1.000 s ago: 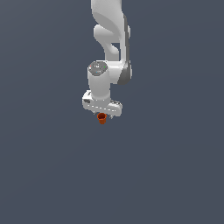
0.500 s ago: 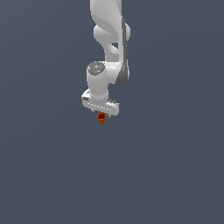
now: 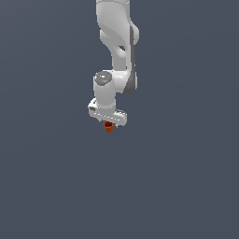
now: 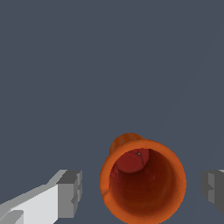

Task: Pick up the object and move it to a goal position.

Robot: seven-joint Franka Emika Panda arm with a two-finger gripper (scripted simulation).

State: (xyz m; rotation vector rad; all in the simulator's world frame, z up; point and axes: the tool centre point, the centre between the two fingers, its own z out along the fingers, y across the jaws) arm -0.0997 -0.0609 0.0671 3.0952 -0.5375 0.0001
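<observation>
The object is a small orange-red tapered cup (image 3: 108, 127) standing directly under the white gripper (image 3: 108, 122) in the exterior view. In the wrist view I look into the cup's open mouth (image 4: 143, 181). It sits between the two grey fingertips (image 4: 72, 192), with a visible gap on each side. The gripper (image 4: 140, 190) is open and straddles the cup without touching it. The cup's lower part is mostly hidden by its own rim.
The surroundings are a plain dark grey-blue surface (image 3: 177, 186) with no other objects, edges or markers in either view. The white arm (image 3: 116, 42) rises straight up behind the gripper.
The gripper has come down a little over the cup, so less of the cup shows beneath it. The cup has stayed in place.
</observation>
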